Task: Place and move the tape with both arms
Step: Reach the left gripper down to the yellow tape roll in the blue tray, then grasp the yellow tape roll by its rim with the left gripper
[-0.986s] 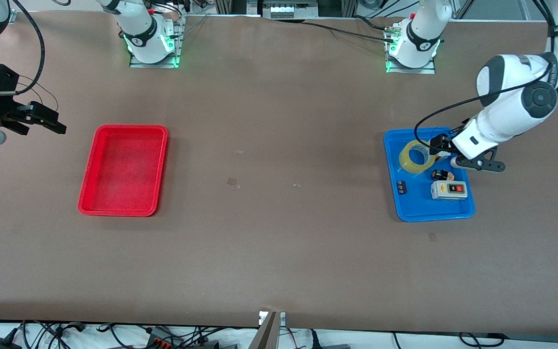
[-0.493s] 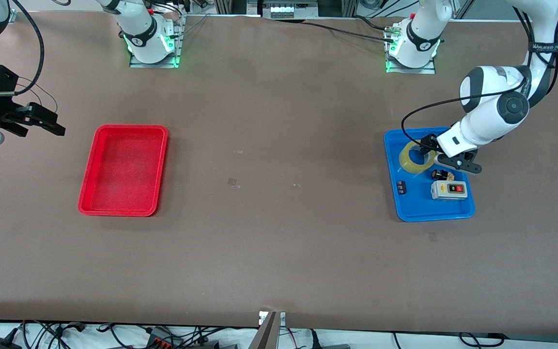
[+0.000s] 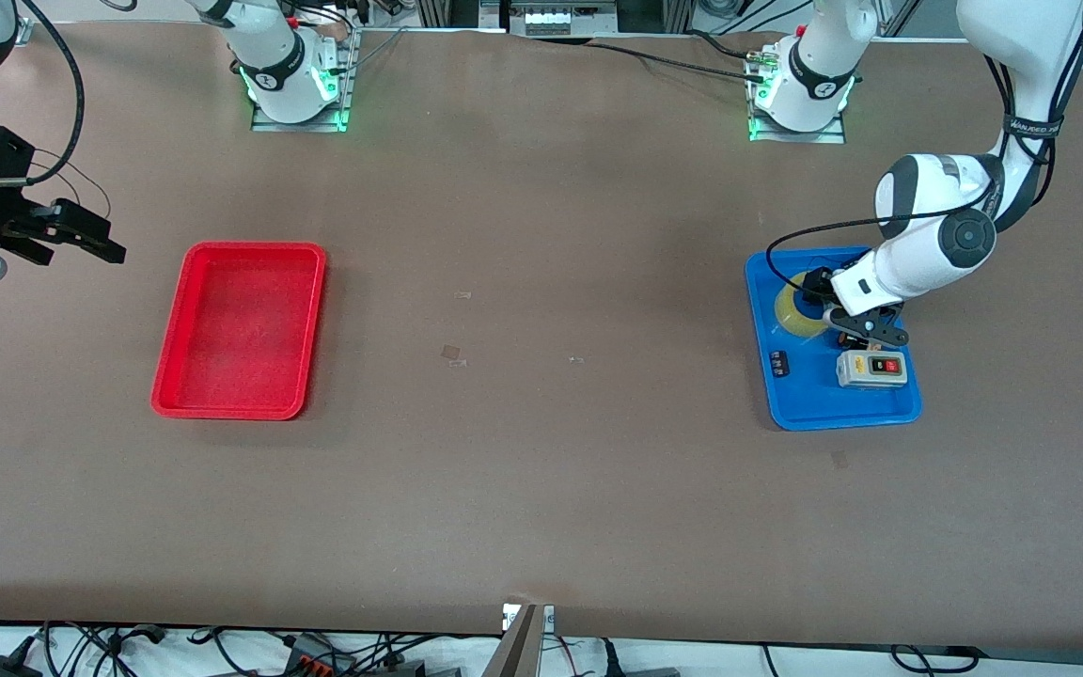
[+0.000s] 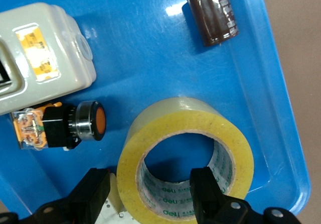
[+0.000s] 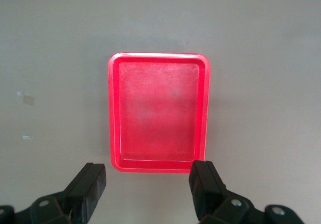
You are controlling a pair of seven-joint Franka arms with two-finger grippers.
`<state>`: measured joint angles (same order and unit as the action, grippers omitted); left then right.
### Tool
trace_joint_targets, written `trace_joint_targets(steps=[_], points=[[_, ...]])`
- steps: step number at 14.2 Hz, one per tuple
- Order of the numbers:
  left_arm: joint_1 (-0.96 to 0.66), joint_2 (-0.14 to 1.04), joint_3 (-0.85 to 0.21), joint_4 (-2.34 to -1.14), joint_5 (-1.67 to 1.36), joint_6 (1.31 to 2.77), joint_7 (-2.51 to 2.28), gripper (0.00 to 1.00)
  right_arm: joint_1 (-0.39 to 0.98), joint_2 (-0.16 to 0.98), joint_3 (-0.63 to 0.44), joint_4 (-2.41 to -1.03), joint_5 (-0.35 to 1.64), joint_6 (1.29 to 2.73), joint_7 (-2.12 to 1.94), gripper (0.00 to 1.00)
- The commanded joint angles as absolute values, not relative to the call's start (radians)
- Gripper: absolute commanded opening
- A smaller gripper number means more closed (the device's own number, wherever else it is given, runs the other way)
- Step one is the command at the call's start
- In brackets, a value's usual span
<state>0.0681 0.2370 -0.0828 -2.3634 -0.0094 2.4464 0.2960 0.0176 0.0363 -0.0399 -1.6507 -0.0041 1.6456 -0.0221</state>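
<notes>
My right gripper (image 3: 81, 240) hangs in the air at the right arm's end of the table, just off the red tray (image 3: 241, 329), waiting, its fingers (image 5: 90, 184) spread wide with nothing between them; most of that arm is cut off by the edge of the front view. Toward the left arm's end sits the blue tray (image 3: 809, 400), and the tape (image 3: 791, 310) lies flat in the part of it farther from the front camera. My left gripper (image 4: 153, 196) is low over the roll, fingers apart: one finger (image 4: 205, 189) stands inside the hole, the other outside the wall. From the front my wrist hides much of the roll. Also in the tray are the switch box (image 3: 871, 369), cut off in the wrist view, an orange push-button (image 4: 62, 126) beside it, and a brown cylinder (image 4: 213, 14).
</notes>
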Motion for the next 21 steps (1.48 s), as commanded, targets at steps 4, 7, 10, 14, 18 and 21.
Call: trace_joint_targets(steps=[4,7,10,14,18,21], points=[[0.083,0.232,-0.087,-2.355,-0.008,2.436,0.282,0.0,0.012,0.034,-0.04,-1.646,0.008,1.641,-0.031,1.0],[0.089,0.215,-0.086,-2.3,-0.008,2.337,0.29,0.0,0.014,0.034,-0.04,-1.646,0.008,1.643,-0.031,1.0],[0.091,0.222,-0.086,-2.096,-0.008,2.043,0.288,0.0,0.014,0.035,-0.04,-1.646,0.008,1.643,-0.031,1.0],[0.057,0.236,-0.09,-1.96,-0.125,1.878,0.137,0.0,0.012,0.035,-0.04,-1.646,0.008,1.646,-0.031,1.0],[-0.145,0.328,-0.11,-1.867,-0.241,1.914,-0.244,0.0,0.012,0.046,-0.04,-1.646,0.006,1.651,-0.032,1.0],[-0.316,0.484,-0.11,-1.68,-0.258,1.922,-0.545,0.0,0.012,0.055,-0.04,-1.64,0.008,1.654,-0.032,1.0]])
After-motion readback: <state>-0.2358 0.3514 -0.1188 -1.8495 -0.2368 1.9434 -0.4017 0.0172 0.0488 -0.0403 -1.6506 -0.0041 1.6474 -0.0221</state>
